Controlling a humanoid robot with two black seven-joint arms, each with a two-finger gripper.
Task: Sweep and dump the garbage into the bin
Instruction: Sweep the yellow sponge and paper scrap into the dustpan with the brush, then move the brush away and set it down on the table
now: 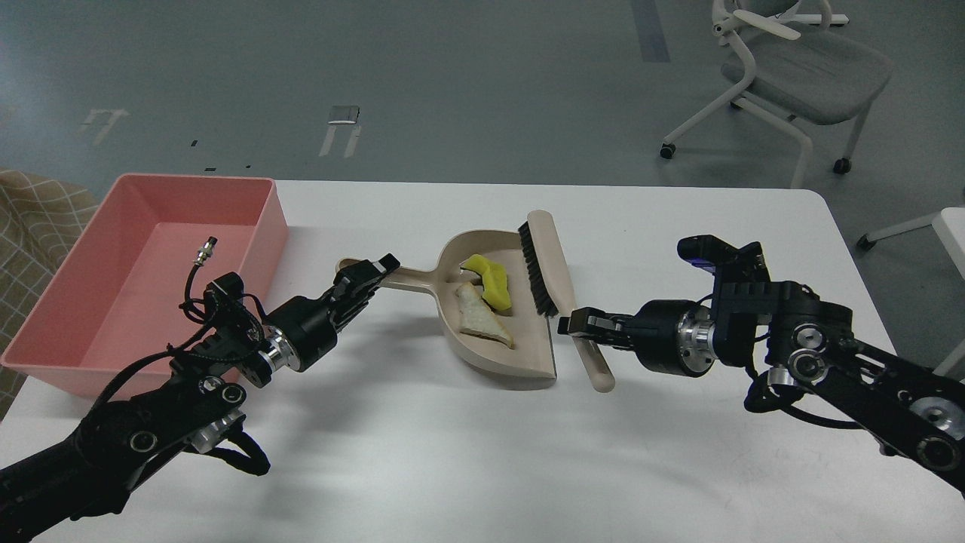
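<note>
The yellow sponge piece (pixel 490 280) and the white bread slice (pixel 479 317) lie inside the beige dustpan (pixel 528 354) in the middle of the table. My left gripper (pixel 369 276) is shut on the dustpan's handle (pixel 411 278). My right gripper (pixel 574 324) is shut on the handle of the beige brush (pixel 554 260). The brush's black bristles (pixel 537 274) stand at the pan's open right edge, raised and tilted. The pink bin (pixel 75 302) sits at the table's left end, apart from the pan.
A small metal plug on a black cable (pixel 205 252) sticks up from my left arm in front of the bin. A grey office chair (pixel 791 68) stands on the floor beyond the table's far right corner. The white table's (pixel 482 452) front half is bare.
</note>
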